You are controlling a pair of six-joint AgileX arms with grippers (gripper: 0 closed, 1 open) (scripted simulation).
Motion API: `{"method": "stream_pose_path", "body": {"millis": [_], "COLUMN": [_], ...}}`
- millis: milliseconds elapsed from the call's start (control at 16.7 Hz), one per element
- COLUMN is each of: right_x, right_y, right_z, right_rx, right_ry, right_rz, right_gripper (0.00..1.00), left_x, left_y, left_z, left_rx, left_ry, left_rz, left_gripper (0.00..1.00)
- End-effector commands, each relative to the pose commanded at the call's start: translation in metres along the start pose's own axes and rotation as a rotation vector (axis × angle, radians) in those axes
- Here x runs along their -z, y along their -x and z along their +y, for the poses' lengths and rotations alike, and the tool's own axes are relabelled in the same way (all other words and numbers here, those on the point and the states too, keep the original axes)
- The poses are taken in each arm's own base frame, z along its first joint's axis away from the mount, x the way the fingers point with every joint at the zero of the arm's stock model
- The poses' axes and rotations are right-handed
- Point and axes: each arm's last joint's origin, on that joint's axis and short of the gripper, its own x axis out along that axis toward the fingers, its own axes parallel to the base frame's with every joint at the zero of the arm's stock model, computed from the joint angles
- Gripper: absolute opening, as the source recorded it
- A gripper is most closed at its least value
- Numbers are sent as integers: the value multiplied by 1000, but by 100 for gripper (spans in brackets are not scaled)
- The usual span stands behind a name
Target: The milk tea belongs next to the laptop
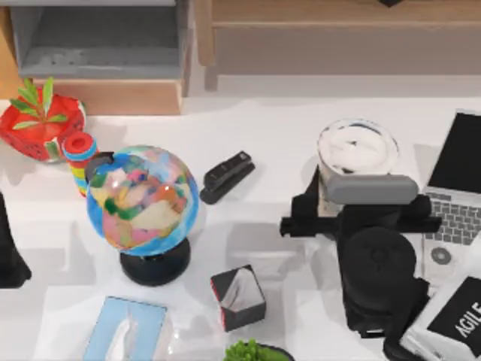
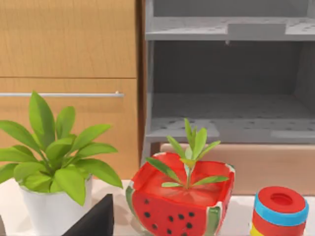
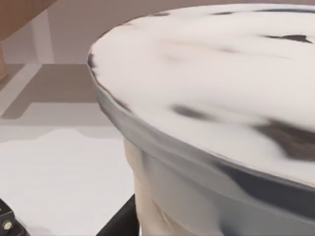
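The milk tea (image 1: 356, 147) stands upright on the white surface (image 1: 278, 128), just left of the open laptop (image 1: 460, 192). The right tool (image 1: 336, 204) sits at the cup's near side, under its rim; I cannot tell whether its fingers grip the cup. The left arm (image 1: 10, 248) is parked at the left edge, near the globe (image 1: 143, 199)

A: Light?
B: Bright, even, diffuse. Soft grey shadows on the white surface (image 1: 270, 135), beside the globe (image 1: 143, 198) and stapler (image 1: 225, 177).
A: Focus?
B: All views slightly soft. Right wrist sits so close that the milk tea (image 3: 211, 98) smears.
A: Glare?
B: Faint sheen on the globe.
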Motion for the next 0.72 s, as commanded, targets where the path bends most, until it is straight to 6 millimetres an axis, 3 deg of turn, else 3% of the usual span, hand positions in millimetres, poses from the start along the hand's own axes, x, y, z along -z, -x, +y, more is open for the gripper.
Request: {"method": "stream_pose_path", "body": {"millis": [720], "right_x": [-7], "right_y": [1], "right_z": [0], "right_rx": [-1], "right_ry": [-1], "right_rz": [0], "right_gripper": [0], "left_x": [0], "left_y": [0], "left_z": [0], "left_rx": [0], "left_ry": [0], "left_rz": [0], "left_gripper": [100]}}
